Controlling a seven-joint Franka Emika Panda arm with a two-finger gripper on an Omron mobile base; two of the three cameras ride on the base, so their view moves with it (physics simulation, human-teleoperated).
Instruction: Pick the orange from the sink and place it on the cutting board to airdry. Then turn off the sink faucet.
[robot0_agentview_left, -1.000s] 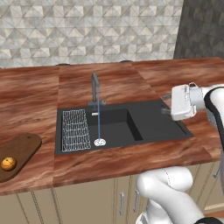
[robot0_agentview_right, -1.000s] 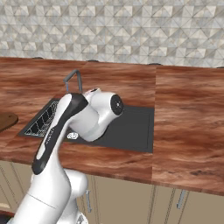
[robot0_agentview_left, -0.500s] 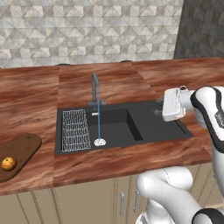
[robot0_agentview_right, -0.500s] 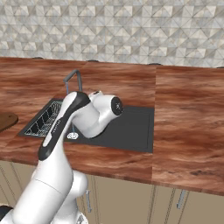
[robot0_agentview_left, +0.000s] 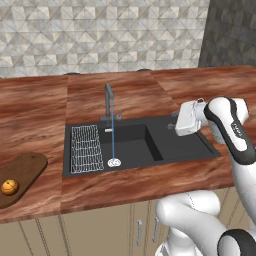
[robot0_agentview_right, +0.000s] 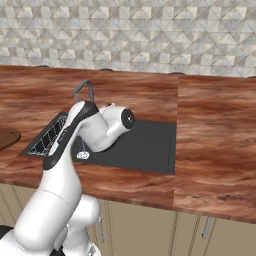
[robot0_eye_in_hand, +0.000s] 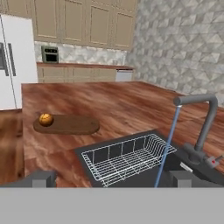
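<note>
From the left base view, the orange (robot0_agentview_left: 9, 187) sits on the board (robot0_agentview_left: 25, 172), while the gripper (robot0_agentview_left: 172, 120) hangs over the sink's (robot0_agentview_left: 182, 145) right side, well apart from the faucet (robot0_agentview_left: 109, 102), where water runs. The right base view hides the hand behind the arm. In the hand view the jaws stand wide and empty; the lever (robot0_eye_in_hand: 213, 161) is small, so a misjudged reach could glance off it or strike the post.

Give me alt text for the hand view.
Water streams from the grey sink faucet into the black sink, beside its white wire rack. Beyond, the orange sits on the cutting board.
</note>
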